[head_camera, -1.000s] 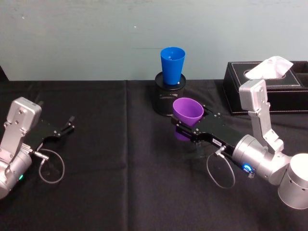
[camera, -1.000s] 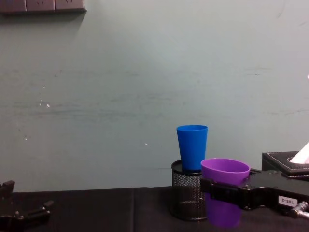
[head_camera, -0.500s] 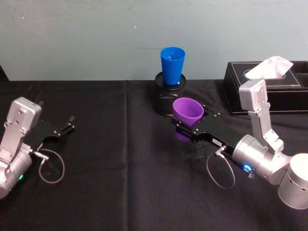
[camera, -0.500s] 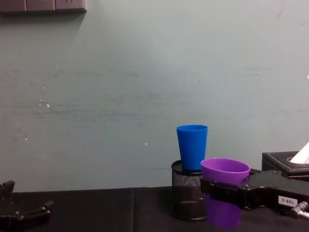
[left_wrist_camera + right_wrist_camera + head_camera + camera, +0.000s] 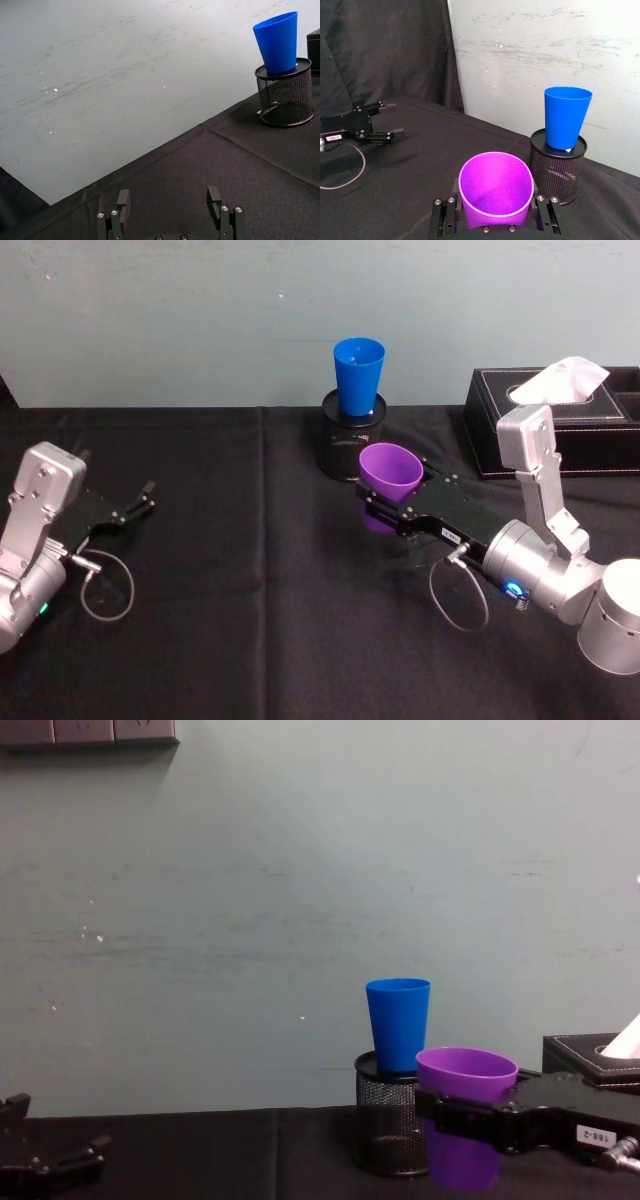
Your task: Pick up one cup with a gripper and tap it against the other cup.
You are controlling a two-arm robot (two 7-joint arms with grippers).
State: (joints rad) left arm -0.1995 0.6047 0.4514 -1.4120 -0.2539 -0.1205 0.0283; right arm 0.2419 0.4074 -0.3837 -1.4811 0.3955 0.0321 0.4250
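Purple cup (image 5: 390, 470) clamped in right gripper (image 5: 395, 492) fingers; ease lightly against blue cup (image 5: 358, 373). Left gripper (image 5: 147, 498) idle at the table (image 5: 250, 600) left edge, fingers spread.

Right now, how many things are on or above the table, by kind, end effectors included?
Cups: 2, purple cup and blue cup
Mesh holder: 1
Tissue box: 1
End effectors: 2, right end effector gripping the purple cup, left end effector open, idle
Total: 6

Cups at mid surface (image 5: 250, 620).
Second cup (image 5: 358, 375) on the mesh holder (image 5: 343, 448) at the back; held cup (image 5: 390, 470) just before it, between the jaws of the right gripper (image 5: 392, 492); tissue box (image 5: 560, 425) to the right; left gripper (image 5: 135, 506) far left.
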